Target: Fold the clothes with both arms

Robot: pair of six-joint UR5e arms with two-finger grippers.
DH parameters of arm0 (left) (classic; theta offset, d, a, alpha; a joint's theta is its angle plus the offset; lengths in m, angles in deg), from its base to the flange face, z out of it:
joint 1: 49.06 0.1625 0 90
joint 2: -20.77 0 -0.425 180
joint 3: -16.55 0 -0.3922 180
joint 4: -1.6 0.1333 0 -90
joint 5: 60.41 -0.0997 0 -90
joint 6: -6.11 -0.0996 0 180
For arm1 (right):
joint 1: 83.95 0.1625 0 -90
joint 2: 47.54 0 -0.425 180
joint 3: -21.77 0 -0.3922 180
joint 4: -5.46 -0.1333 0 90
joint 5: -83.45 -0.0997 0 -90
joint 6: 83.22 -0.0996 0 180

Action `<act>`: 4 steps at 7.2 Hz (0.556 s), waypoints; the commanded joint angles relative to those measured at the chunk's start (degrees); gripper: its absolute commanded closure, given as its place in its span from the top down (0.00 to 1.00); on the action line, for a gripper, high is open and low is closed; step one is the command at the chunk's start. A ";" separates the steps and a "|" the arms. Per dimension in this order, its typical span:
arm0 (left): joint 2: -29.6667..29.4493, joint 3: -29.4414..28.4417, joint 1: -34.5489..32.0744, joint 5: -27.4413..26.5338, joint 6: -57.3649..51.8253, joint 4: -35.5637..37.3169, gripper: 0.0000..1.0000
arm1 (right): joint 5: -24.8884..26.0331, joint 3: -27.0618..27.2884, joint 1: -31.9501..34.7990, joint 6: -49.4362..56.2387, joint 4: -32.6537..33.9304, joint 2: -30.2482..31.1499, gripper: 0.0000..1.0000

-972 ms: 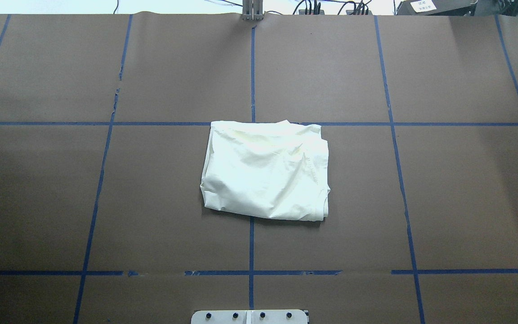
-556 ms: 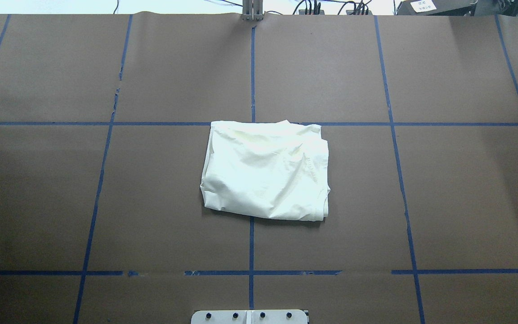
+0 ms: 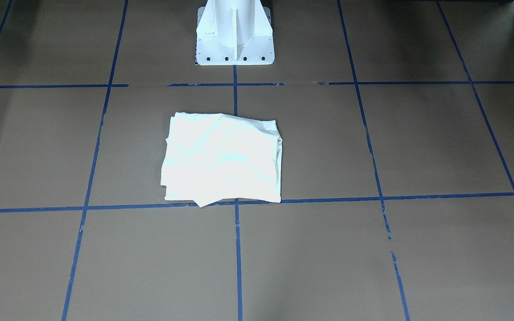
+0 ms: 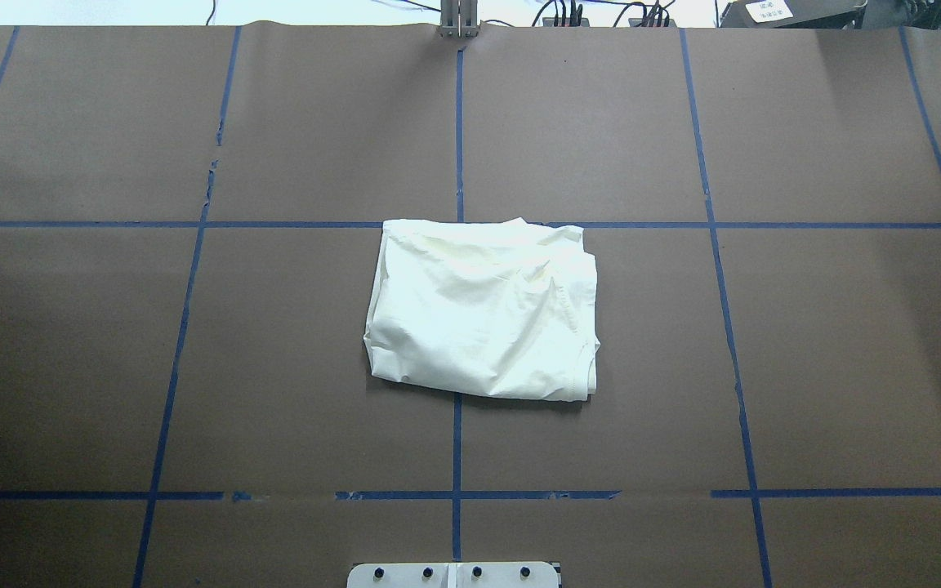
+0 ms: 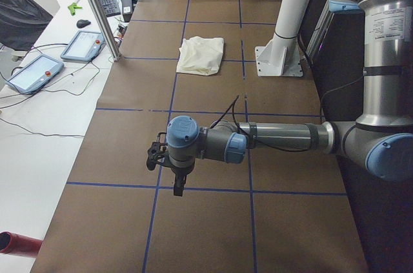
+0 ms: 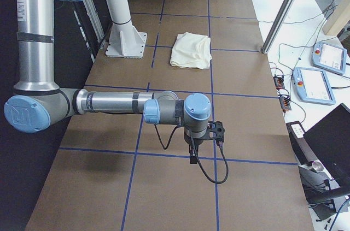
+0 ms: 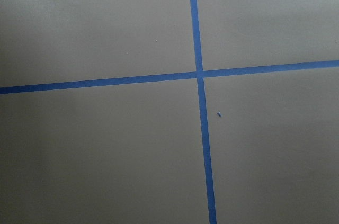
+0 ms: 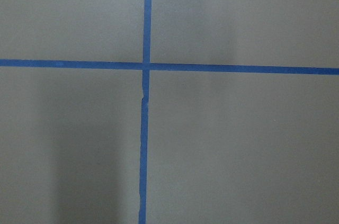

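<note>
While black left gripper (image 5: 178,188) and right gripper (image 6: 193,158), jaw state untellable, hung far from folded cream-white shirt (image 4: 483,310), its unpressed layers risked springing open.

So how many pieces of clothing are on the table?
1: a folded white shirt, plain side up, at the middle of the table in front of the white pedestal base. Anything tucked inside the fold would be hidden.
</note>
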 commanded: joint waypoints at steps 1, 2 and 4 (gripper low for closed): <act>-0.07 -0.02 0.01 0.20 -0.03 -0.07 1.00 | -0.06 -0.04 -0.60 0.00 -0.02 0.08 1.00; -0.07 -0.11 0.01 0.20 -0.03 -0.07 1.00 | -0.06 -0.04 -0.77 0.00 -0.02 0.08 1.00; 0.11 -0.11 0.01 0.20 0.06 -0.07 1.00 | 0.03 0.05 -1.30 -0.09 -0.02 0.08 1.00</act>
